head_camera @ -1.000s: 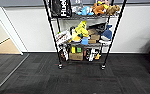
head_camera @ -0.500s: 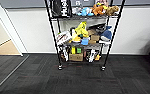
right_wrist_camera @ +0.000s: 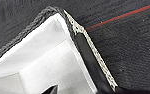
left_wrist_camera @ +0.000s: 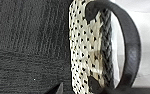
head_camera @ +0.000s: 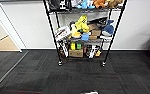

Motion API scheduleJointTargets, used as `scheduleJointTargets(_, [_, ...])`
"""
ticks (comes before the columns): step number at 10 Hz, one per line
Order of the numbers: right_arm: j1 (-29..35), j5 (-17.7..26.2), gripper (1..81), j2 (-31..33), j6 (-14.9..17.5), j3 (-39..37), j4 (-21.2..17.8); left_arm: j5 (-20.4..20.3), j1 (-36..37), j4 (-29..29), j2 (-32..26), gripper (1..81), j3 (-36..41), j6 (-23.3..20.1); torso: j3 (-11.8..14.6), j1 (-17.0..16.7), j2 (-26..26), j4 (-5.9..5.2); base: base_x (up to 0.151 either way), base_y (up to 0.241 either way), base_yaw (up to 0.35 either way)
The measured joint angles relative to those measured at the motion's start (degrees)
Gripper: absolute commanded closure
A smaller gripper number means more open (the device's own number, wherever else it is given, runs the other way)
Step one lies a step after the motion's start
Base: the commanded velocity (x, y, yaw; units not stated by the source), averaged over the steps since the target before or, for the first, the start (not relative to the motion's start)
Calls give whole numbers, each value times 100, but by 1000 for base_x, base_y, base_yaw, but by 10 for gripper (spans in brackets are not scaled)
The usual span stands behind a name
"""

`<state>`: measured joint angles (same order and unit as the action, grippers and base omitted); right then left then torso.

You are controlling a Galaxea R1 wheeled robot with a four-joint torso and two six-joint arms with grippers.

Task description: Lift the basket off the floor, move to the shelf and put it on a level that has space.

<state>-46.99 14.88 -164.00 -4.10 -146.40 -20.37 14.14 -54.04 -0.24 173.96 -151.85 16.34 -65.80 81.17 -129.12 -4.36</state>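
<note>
End effector, left: its state cannot be told from the left wrist view; a dark wedge of robot hardware is seen at the frame edge, close beside the basket [left_wrist_camera: 87, 50] and its black loop handle [left_wrist_camera: 131, 45].
End effector, right: its state cannot be told either; the right wrist camera is held directly over the white lining [right_wrist_camera: 41, 65] and one corner of the dark rim [right_wrist_camera: 48, 11].
Basket position: the basket is seen close under both wrist cameras with dark carpet [right_wrist_camera: 131, 50] beyond it. It is judged to be still standing on the carpet, with the two arms reaching to it, one at each end. A pale sliver at 6 o'clock in the head view [head_camera: 89, 92] may be its rim; this cannot be confirmed.
Shelf position: the shelf [head_camera: 83, 32] is seen at 12 o'clock in the head view, against the white wall [head_camera: 28, 27], with its casters on the carpet.
Shelf load: the lower tiers are packed with toys and boxes [head_camera: 76, 53]; toys are also seen on the upper tier at the frame edge. The highest tier cannot be assessed.
Floor marking: a red line [right_wrist_camera: 121, 16] is seen on the carpet beside the basket corner.
Change from earlier frames: the shelf is shown at nearly the same place and size as one second ago, so little or no advance of the base is indicated.
Task stage: the basket is judged still on the floor; placement is not yet done.
</note>
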Motion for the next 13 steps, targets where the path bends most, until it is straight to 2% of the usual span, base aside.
scheduleJointTargets(4, [146, -91, 10, -130, -1, -167, -24, -63, 219, 0, 0, 10, 5, 2, -81, 0, 2, 0, 0, 0, 0])
scheduleJointTargets(6, [118, -295, 10, -144, -1, -173, -107, -433, 286, -6, 33, 10, 5, 22, -81, 0, 4, 0, 0, 0, 0])
scheduleJointTargets(8, [78, -412, 10, -144, -1, -173, -143, -621, 289, -52, 104, 10, 2, 30, -83, 0, 4, 0, 0, 0, 0])
scheduleJointTargets(13, [77, -596, 10, -160, -1, -204, -190, -583, 286, -110, 126, 10, 5, 44, -83, 0, 4, 0, 0, 0, 0])
